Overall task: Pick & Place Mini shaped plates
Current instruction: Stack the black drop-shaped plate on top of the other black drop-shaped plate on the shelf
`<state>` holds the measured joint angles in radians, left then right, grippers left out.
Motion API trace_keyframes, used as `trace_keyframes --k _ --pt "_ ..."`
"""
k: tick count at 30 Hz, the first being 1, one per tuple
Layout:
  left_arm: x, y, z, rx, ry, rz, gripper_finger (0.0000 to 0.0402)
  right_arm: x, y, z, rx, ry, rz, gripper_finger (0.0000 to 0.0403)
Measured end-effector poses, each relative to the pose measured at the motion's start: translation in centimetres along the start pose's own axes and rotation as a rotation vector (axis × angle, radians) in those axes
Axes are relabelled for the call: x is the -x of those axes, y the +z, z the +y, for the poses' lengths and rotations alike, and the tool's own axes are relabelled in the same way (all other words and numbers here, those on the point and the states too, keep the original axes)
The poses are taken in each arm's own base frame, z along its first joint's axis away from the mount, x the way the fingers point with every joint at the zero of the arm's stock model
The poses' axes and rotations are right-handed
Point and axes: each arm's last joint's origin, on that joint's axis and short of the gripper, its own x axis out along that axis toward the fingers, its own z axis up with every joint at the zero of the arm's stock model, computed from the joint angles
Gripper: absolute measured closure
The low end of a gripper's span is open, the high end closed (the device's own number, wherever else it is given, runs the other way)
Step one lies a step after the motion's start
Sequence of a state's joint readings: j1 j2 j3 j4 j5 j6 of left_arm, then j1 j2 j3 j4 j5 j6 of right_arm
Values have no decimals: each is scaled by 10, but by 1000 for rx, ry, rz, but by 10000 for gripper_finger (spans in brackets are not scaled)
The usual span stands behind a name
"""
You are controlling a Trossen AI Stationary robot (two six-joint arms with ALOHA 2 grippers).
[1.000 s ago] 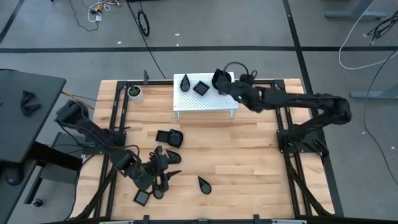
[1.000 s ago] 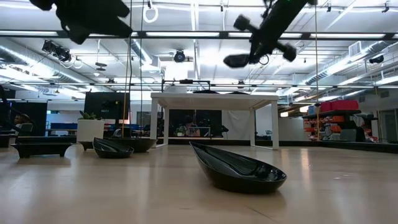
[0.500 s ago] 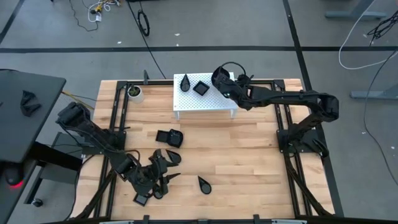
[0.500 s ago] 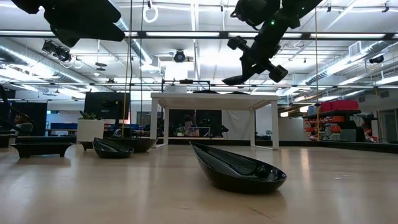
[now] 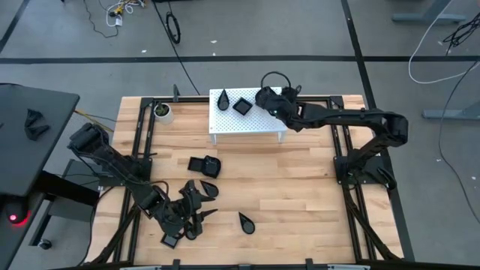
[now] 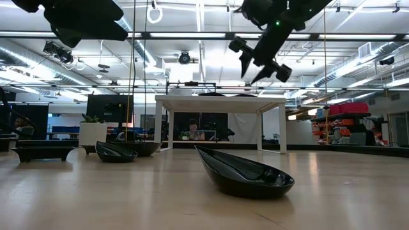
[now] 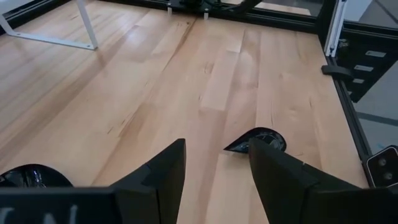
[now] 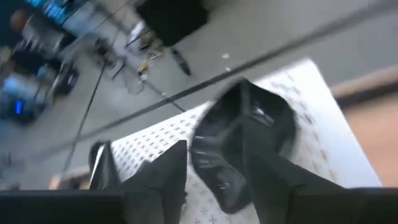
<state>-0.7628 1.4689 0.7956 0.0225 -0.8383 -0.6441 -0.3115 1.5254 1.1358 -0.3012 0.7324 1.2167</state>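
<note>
The wooden surface [image 5: 300,187] has its widest bare stretch in the middle and toward the right, bounded by dark rails along both sides. A small white perforated stand [image 5: 247,124] sits near the far edge, with a white cup [image 5: 162,112] well to its left.

The right tool [image 5: 264,98] hangs over the stand's right end, fingers parted. In the right wrist view a rounded black plate [image 8: 245,143] lies on the stand between and just beyond those fingers; whether they touch it cannot be told. A teardrop plate [image 5: 223,99] and a square plate [image 5: 242,106] already rest on the stand to its left.

The left tool [image 5: 196,214] hovers well above the table near the front-left edge, fingers wide apart and empty. A lone teardrop plate [image 5: 246,222] lies just ahead of it on bare wood. More plates [image 5: 204,165] cluster close around the left arm, and another square plate [image 5: 171,239] lies by the front edge.
</note>
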Motion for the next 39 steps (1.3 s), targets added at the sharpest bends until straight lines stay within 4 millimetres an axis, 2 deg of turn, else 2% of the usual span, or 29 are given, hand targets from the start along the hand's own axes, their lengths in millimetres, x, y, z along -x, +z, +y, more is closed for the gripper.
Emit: trace_keyframes --k 5,8,10,14,18,21,25,28,31,35,39 --pt "0 0 0 1 0 -1 220 14 13 15 339 180 6 237" --pt "0 0 0 1 -1 0 220 40 3 24 543 346 84 241" --pt "0 0 0 1 -4 2 220 64 -19 28 670 442 164 246" --pt "1 -1 -1 -1 -9 3 220 124 -77 26 835 600 315 261" --pt "4 -2 -4 -8 -22 5 220 183 -143 9 971 740 440 279" --pt "6 -3 -5 -12 -30 6 220 210 -192 -11 1050 790 493 293" --pt "6 -3 -5 -13 -29 7 220 217 -254 -37 1054 778 566 304" --pt "4 -2 -4 -10 -25 8 220 206 -281 -51 1007 711 673 291" --pt "2 -2 -2 -5 -32 20 220 191 -296 -60 983 635 715 261" --pt "1 -1 -1 -3 -36 26 220 179 -311 -64 1011 650 708 222" --pt "0 -1 -1 -2 -37 26 220 172 -324 -69 1086 687 666 219"
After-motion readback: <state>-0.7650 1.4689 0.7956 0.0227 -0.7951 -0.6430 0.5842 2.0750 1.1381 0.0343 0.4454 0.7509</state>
